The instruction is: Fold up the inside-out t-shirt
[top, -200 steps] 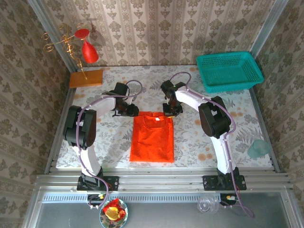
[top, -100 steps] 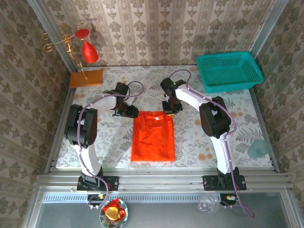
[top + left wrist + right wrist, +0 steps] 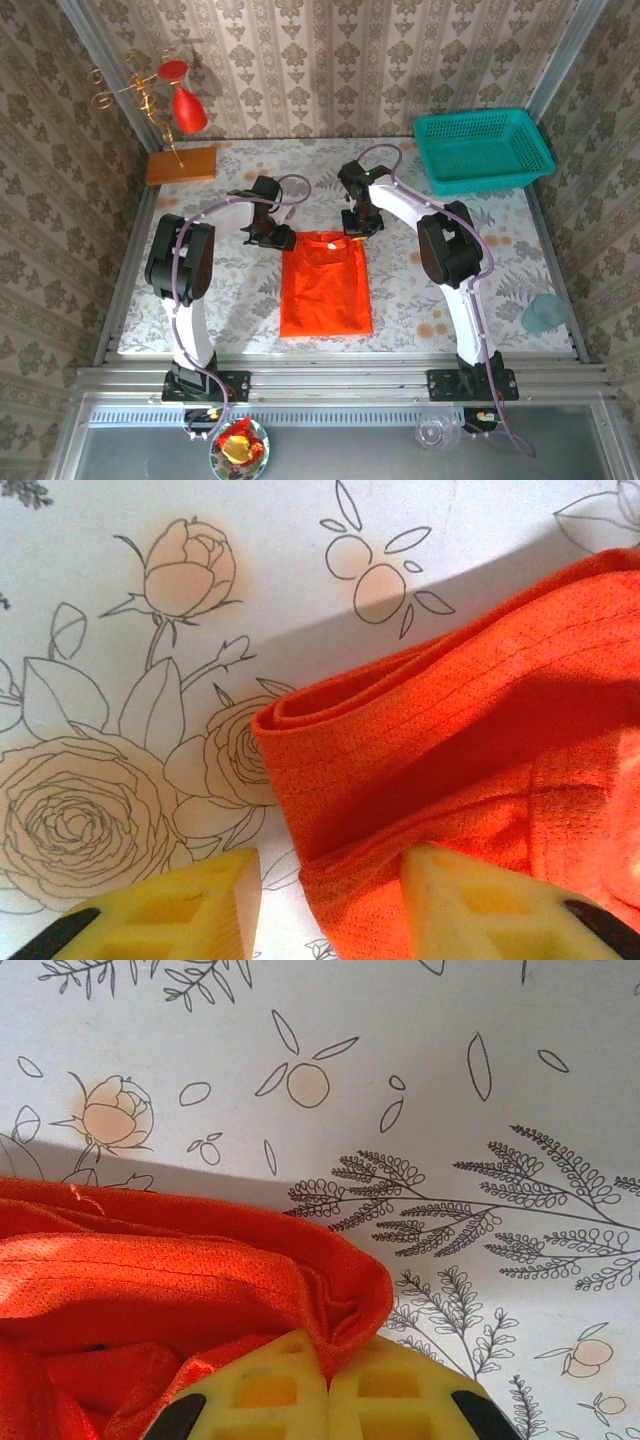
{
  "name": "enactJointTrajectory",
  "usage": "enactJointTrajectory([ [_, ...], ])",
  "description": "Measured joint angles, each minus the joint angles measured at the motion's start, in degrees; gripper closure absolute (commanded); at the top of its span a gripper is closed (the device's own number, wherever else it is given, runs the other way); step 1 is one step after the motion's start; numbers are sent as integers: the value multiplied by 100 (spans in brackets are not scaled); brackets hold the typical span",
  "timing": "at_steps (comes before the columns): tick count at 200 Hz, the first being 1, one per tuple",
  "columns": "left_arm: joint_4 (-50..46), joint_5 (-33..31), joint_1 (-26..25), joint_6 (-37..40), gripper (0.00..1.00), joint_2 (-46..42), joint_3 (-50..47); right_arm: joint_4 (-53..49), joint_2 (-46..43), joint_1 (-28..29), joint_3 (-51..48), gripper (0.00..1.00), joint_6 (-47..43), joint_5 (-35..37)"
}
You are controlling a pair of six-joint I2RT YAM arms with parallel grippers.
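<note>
We've got the inside-out t-shirt (image 3: pixel 325 285), soft orange-red mesh knit, lying as a long rectangle on the floral table (image 3: pixel 240 300). The right gripper (image 3: pixel 328 1385) is pinching a wrinkly far corner, and the left gripper (image 3: pixel 330 900) has its jaws apart at the other corner's stitched hem.

T-shirt (image 3: pixel 325 285) was plain bright orange-red. Table (image 3: pixel 240 310) was white with peach roses, grey leaves. Far right basket (image 3: pixel 483 150) was teal. Far left block (image 3: pixel 181 164) was orange-brown; ornament (image 3: pixel 188 108) red, stand (image 3: pixel 168 140) gold. Walls (image 3: pixel 330 60) were beige, flowery stripes. Left gripper (image 3: pixel 328 870), right gripper (image 3: pixel 328 1360) had yellow fingers (image 3: pixel 170 910).
</note>
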Motion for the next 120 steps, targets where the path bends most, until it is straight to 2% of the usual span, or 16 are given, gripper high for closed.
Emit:
enactJointTrajectory([
  [58, -114, -748, -400, -90, 62, 98, 173, 0, 4, 0, 0, 95, 0, -2],
  [86, -81, -894, -586, -144, 65, 157, 243, 0, 7, 0, 0, 95, 2, -2],
  [120, -9, -903, -743, -199, 76, 214, 299, -2, 7, 0, 0, 95, 2, -4],
])
